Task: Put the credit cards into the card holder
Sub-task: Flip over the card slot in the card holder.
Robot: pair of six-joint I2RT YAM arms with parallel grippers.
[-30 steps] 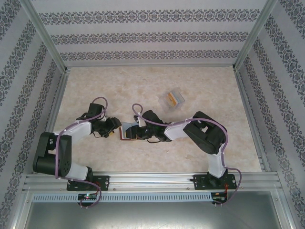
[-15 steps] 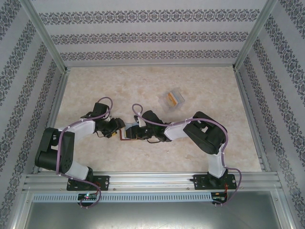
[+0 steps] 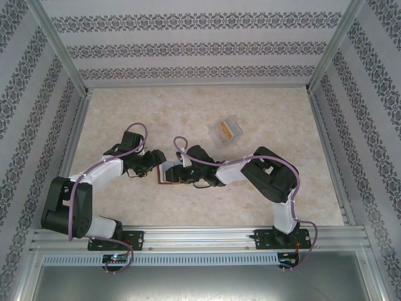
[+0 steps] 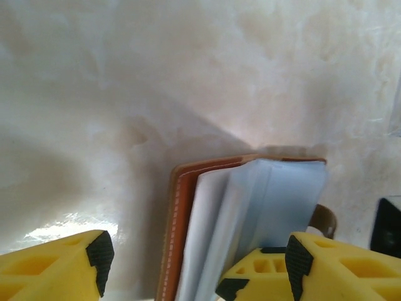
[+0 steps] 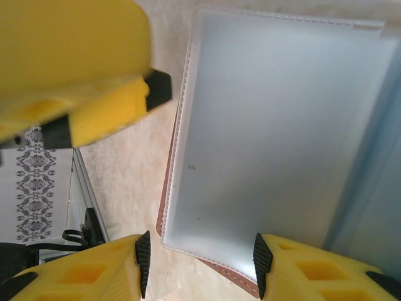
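Wallet: reddish-brown leather folding card holder [image 5: 269, 125], lying open on the near middle of the marbled beige counter [image 3: 125, 113], between the two arms. Its blue-grey sleeves are fanned upward.
Cards: thin flat orange credit cards [image 3: 230, 130] sit inside a small clear plastic box [image 3: 220, 125], far and right of the wallet, well apart from it.
Left side: left gripper [image 4: 194, 263] hangs over the wallet's left edge. Its yellow fingers [image 4: 56, 266] are spread wide and carry nothing, with the fanned sleeves standing between them.
Right side: right gripper [image 5: 200, 260] has its fingers apart around the wallet's near end. I cannot tell whether they pinch it or merely flank it.
Change: within the last second the left arm swung rightward against the wallet and its fingers widened. The right arm and wallet stayed put.
Meaning: the left arm looks to be parting a sleeve, or letting go after seating something there. No card is visible at the wallet, so the box's cards are probably still to be fetched.
Edges: the two grippers nearly touch over the wallet, so any turn risks a knock.
Room: the counter lies open to the far left and right, and the aluminium side rails [image 3: 327, 150] are well apart.
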